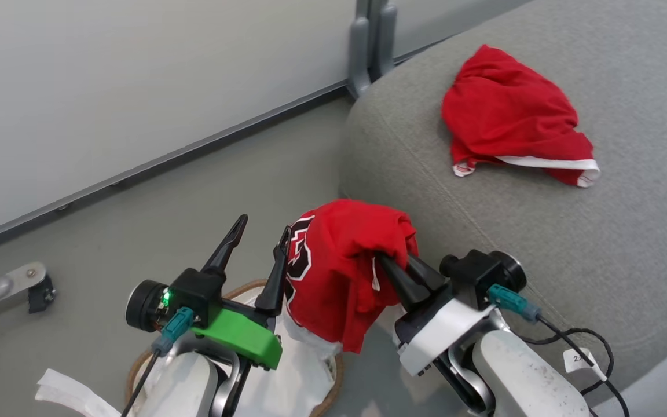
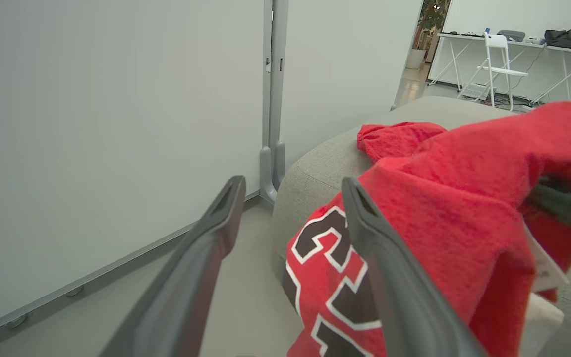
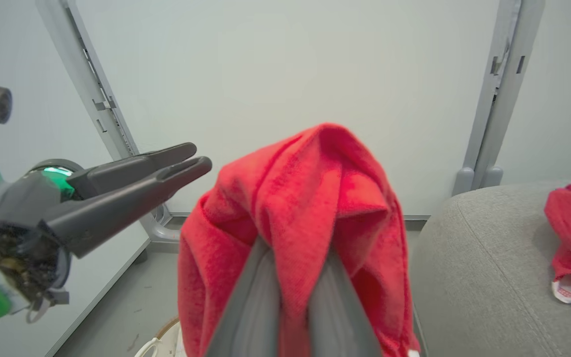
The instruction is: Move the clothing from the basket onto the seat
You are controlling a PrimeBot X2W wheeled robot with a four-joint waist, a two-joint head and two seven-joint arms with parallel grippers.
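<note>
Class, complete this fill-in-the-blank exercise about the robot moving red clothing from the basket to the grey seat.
1. The soft red jersey with white-edged lettering is held by the right gripper, whose jaws are ____.
2. The left gripper, beside that jersey, has jaws that are ____.
3. On the large grey fabric seat lies a second crumpled garment, white-trimmed and coloured ____.
4. The small oval basket with a brown woven rim has a fabric liner coloured ____.
Missing words: shut; open; red; white.

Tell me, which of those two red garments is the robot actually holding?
The lettered red garment, pinched in the right gripper over the basket. The other red garment lies loose on the grey seat.
</note>
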